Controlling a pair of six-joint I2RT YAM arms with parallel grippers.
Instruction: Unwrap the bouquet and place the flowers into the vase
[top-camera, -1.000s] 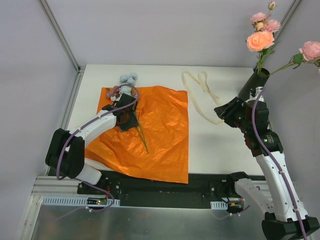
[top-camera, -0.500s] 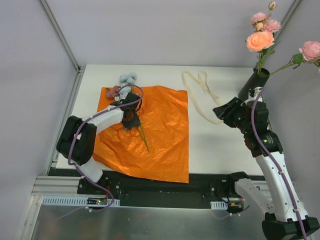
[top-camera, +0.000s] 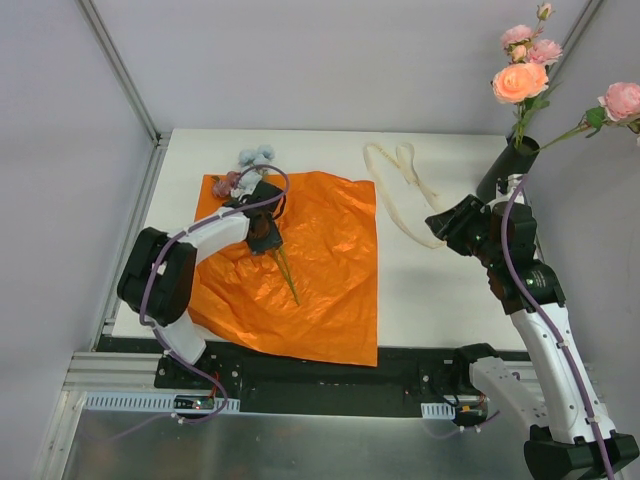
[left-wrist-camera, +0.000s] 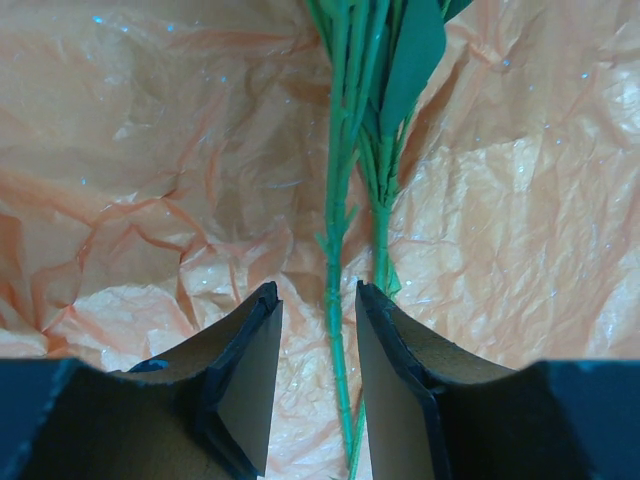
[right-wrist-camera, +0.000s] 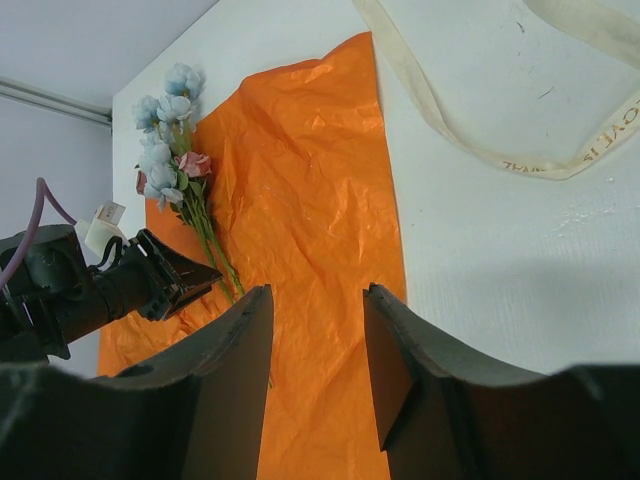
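Note:
The orange wrapping paper (top-camera: 325, 260) lies flat and open on the table. On its upper left lie flowers with pale blue blooms (top-camera: 257, 155) and a dark mauve bloom (top-camera: 226, 184), their green stems (top-camera: 286, 272) running toward me. My left gripper (top-camera: 268, 243) is low over the stems (left-wrist-camera: 334, 250); its jaws stand apart on either side of one stem (left-wrist-camera: 315, 290), not pressing it. The dark vase (top-camera: 511, 165) at the far right holds peach (top-camera: 520, 82) and pink flowers (top-camera: 622, 98). My right gripper (top-camera: 442, 222) hangs open and empty beside the vase (right-wrist-camera: 315, 292).
The cream ribbon (top-camera: 402, 185) lies loose on the white table between the paper and the vase. A metal frame post (top-camera: 120, 70) runs along the left edge. The right arm stands close in front of the vase.
My left arm has swung in and its gripper has shifted slightly along the stems, with the jaws narrower around them. The right arm and the vase have not moved.

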